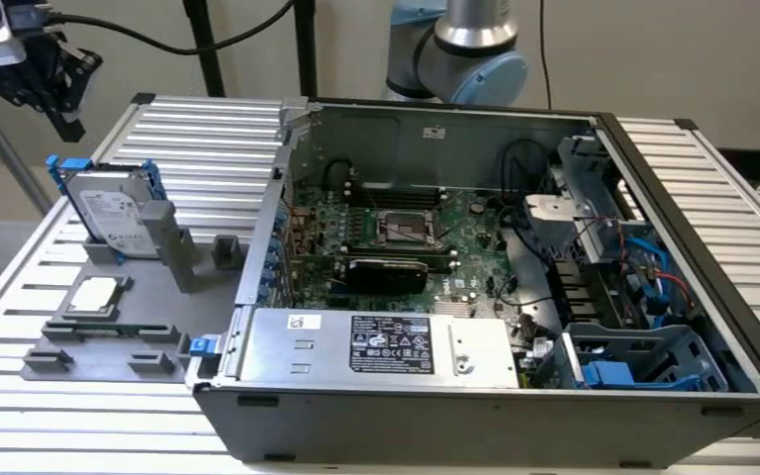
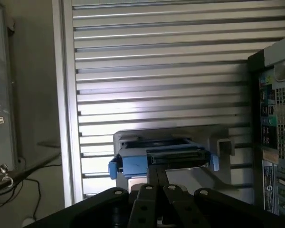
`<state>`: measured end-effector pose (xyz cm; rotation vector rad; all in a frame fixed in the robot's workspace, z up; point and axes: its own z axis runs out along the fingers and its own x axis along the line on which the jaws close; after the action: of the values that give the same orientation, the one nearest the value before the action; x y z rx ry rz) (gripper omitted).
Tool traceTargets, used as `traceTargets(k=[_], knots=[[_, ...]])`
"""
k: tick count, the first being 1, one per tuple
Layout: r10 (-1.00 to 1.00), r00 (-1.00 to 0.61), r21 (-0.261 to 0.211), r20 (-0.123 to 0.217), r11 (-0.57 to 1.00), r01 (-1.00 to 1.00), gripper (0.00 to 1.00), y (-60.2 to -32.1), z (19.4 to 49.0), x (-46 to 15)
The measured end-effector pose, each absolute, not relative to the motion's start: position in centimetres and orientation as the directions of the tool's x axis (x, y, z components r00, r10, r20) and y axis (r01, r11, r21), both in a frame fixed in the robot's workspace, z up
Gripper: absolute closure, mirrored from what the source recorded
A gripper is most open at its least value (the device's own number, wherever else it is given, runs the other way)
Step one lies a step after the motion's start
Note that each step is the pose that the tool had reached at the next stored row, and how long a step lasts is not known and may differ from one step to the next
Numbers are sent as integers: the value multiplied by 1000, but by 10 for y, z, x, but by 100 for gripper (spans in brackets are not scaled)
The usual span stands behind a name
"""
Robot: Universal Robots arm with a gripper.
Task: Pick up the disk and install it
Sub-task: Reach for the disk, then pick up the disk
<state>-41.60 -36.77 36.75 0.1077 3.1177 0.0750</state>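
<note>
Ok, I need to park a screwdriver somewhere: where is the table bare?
The table is bare behind the disk, along the case on the exterior view's right, and in front of the grey tray. Crowded: the tray, with disk, chip and holders, and inside the case.

open computer case (image 1: 486, 427), processor chip (image 1: 95, 295), slatted table (image 1: 76, 421)

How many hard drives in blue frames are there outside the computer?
1. The disk stands upright in a grey holder on the exterior view's left of the open computer case; more may sit hidden in the case's blue bays.
</note>
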Motion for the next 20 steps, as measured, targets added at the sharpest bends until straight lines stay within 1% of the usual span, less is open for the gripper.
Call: traceTargets(k=[20], knots=[[37,-999,50,-18,998,37,100,-367,365,-423]])
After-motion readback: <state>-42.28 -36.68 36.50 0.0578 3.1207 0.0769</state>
